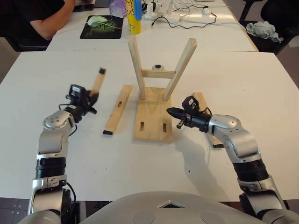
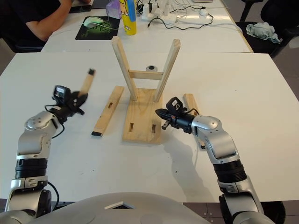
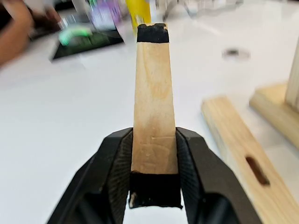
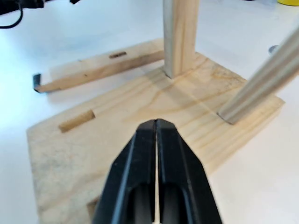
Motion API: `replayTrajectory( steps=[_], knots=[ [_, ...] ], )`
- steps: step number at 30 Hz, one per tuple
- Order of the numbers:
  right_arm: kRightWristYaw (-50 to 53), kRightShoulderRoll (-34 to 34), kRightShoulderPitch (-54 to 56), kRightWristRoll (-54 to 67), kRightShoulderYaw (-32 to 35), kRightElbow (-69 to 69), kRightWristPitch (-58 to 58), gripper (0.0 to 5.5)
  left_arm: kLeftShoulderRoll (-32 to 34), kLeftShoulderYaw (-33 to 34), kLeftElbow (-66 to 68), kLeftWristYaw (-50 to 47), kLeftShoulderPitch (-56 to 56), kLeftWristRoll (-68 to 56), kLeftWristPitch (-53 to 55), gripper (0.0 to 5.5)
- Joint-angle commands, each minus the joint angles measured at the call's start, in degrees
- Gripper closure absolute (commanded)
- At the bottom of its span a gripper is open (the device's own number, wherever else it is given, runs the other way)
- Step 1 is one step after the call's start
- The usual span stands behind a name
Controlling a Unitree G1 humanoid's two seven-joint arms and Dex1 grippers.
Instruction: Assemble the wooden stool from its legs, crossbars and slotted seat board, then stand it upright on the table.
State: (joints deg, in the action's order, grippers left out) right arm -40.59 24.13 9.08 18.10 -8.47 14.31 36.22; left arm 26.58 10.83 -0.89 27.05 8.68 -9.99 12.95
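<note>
Our left gripper (image 1: 88, 100) squeezes a pale wooden crossbar with black tips (image 3: 153, 93), left of the flat slotted wooden seat board (image 1: 152, 133). Our right gripper (image 4: 155, 125), pinched shut on nothing, hovers over that board. We should slowly bring the crossbar over to the right gripper.

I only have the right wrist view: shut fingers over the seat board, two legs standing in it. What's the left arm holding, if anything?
Observer: The left gripper is shut on a black-tipped crossbar, held above the table to the left of the seat board.
Operator: Are the two standing legs tied together higher up?
Observer: Yes, a crossbar joins them partway up.
Operator: Any loose part on my right side?
Observer: One wooden piece lies flat just right of the board, partly hidden behind the right gripper.
</note>
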Motion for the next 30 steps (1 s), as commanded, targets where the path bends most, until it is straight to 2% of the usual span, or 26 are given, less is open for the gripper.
replayTrajectory(
  steps=[1,4,8,11,16,18,21,30],
  knots=[
    [1.94,-4.58,-1.61,9.26,5.56,2.73,6.47,5.05,3.24,0.76,-6.98,4.93,-7.77,1.31,-13.52,4.18],
    [3.67,-8.11,-2.64,18.14,10.75,5.66,10.97,4.68,3.99,2.87,-7.98,4.80,-10.81,2.64,-22.06,4.18],
    [6.45,-12.16,-0.67,29.08,14.47,7.64,15.65,4.10,4.47,0.62,-11.15,2.52,-17.66,12.32,-35.92,4.18],
    [9.73,-15.28,1.15,36.47,16.12,7.34,18.73,3.64,0.80,-2.57,-13.31,-0.47,-19.28,14.88,-38.35,4.18],
    [15.39,-19.27,3.34,42.07,15.99,6.10,20.15,2.86,-4.77,-9.61,-14.69,-4.23,-17.87,18.87,-37.40,4.18],
    [16.99,-20.33,4.07,44.24,15.92,6.03,20.46,2.83,-6.73,-11.67,-15.05,-5.63,-17.43,19.96,-36.67,4.18],
    [17.86,-19.39,4.35,40.83,13.10,5.69,18.94,2.83,-8.58,-13.33,-15.67,-7.21,-17.65,20.28,-35.50,4.18],
    [19.84,-22.11,5.92,39.36,12.42,1.95,14.23,2.83,-9.18,-17.11,-14.66,-6.28,-17.89,18.30,-33.14,4.18]
  ],
)
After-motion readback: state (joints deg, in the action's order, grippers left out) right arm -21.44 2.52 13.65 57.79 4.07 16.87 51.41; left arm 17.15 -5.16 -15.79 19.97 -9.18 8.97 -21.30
